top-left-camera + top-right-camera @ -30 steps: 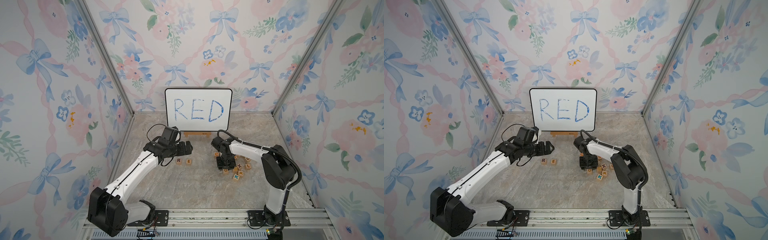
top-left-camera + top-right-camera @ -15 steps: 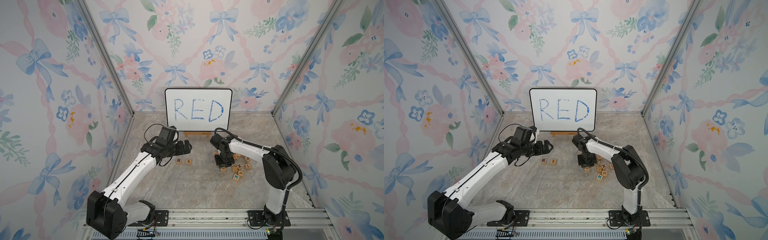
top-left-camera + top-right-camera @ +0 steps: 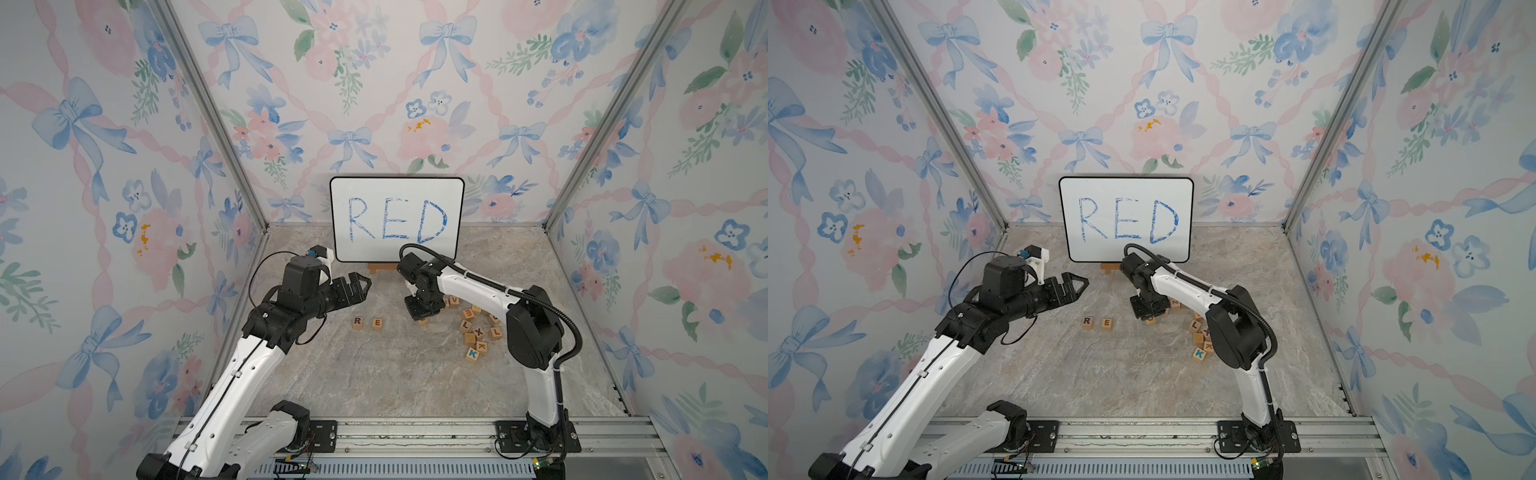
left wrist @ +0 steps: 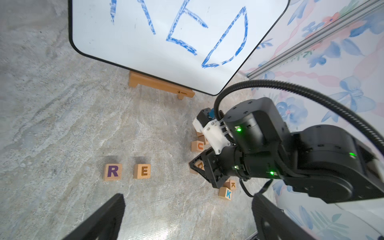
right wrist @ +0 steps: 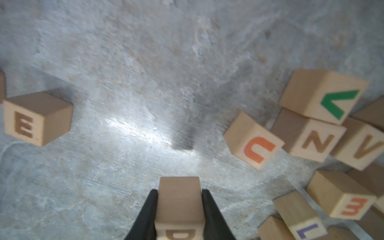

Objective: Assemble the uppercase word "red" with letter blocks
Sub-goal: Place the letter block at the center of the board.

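– When we look from the near side, what comes first?
– A teal K block (image 3: 471, 354), at the near end of the heap of spare blocks (image 3: 478, 328) on the right. We do not need it.
– And a bit farther back?
– The R block (image 3: 358, 321) and the E block (image 3: 377, 323) sit side by side on the table (image 3: 374, 382), R on the left, E on the right, with a small gap between them.
– Where is the D?
– The D block (image 5: 178, 207) is pinched in the right gripper (image 5: 179, 192), whose black jaws are closed on its two sides. It is to the right of the E, about as far back, with bare table between them. I cannot tell if it touches the table.
– So which way must it go?
– Left, I think, to the free spot just right of the E. The row runs left to right, so the D should end in line with it. The right arm is the nearer one and it has the block.
– And the other arm?
– The left gripper (image 3: 360, 290) hangs a little farther back than the row, jaws wide apart, nothing in them.
– And farthest?
– The white board (image 3: 397, 195) with RED in blue, at the far wall.
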{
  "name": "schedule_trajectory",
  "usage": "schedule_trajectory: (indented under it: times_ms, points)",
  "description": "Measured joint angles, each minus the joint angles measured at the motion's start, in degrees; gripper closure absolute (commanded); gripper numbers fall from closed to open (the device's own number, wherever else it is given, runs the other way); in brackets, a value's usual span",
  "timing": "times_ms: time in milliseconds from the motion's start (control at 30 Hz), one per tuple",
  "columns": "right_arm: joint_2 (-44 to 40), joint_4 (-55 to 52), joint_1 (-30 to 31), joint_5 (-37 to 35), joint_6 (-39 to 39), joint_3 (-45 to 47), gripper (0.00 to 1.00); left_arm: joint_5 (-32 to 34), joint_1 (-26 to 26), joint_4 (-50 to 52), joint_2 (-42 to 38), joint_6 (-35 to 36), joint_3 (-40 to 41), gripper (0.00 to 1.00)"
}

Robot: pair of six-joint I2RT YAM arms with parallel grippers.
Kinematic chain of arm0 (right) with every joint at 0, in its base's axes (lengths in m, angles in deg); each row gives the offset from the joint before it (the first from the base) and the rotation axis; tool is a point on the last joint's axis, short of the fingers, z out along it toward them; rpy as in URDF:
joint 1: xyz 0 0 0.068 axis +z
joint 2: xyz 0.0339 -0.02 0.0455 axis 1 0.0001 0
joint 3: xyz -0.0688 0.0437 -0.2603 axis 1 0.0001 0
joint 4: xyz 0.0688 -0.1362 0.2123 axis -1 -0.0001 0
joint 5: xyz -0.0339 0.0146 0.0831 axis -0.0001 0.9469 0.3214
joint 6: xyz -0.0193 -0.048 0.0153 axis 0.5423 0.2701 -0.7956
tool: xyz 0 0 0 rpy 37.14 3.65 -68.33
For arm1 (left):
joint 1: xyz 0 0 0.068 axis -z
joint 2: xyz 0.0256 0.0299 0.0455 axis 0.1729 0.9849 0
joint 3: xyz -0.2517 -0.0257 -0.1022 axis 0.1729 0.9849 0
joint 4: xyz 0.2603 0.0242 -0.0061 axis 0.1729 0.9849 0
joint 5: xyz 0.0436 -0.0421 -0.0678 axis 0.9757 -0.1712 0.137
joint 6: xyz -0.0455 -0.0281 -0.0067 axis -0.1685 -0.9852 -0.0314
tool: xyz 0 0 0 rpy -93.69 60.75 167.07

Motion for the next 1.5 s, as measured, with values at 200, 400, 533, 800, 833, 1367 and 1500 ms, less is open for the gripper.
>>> schedule_trajectory:
  times_ms: [200,400,533,800,833,1367,1500]
  points:
    - [4.79,-1.07,3.28,-1.14,5.09,-5.79,0.72,-0.52,-1.14,0.66,-5.01,-0.85,-0.02,0.02]
    - [7.41,-2.25,7.93,-4.33,11.67,-7.37,0.71,-0.52,-1.38,3.08,-6.64,-0.87,-0.68,0.02]
    - [8.28,-2.47,10.27,-6.08,16.11,-7.37,0.72,-0.55,-1.38,3.52,-6.78,-0.85,-1.09,0.02]
    - [8.28,-0.98,10.49,-7.63,20.85,-5.9,0.71,-1.16,-1.68,4.17,-6.51,-0.79,-1.36,0.02]
    - [8.28,-0.85,10.32,-7.67,21.09,-5.81,0.71,-1.22,-1.68,4.33,-6.36,-0.76,-1.36,0.02]
    - [8.28,1.07,7.04,-6.54,20.09,-5.79,0.3,-1.99,-2.45,4.76,-4.68,0.85,-1.4,0.02]
    - [7.8,1.86,6.29,-5.44,18.93,-5.25,0.2,-1.99,-2.56,4.76,-4.48,1.4,-1.77,0.02]
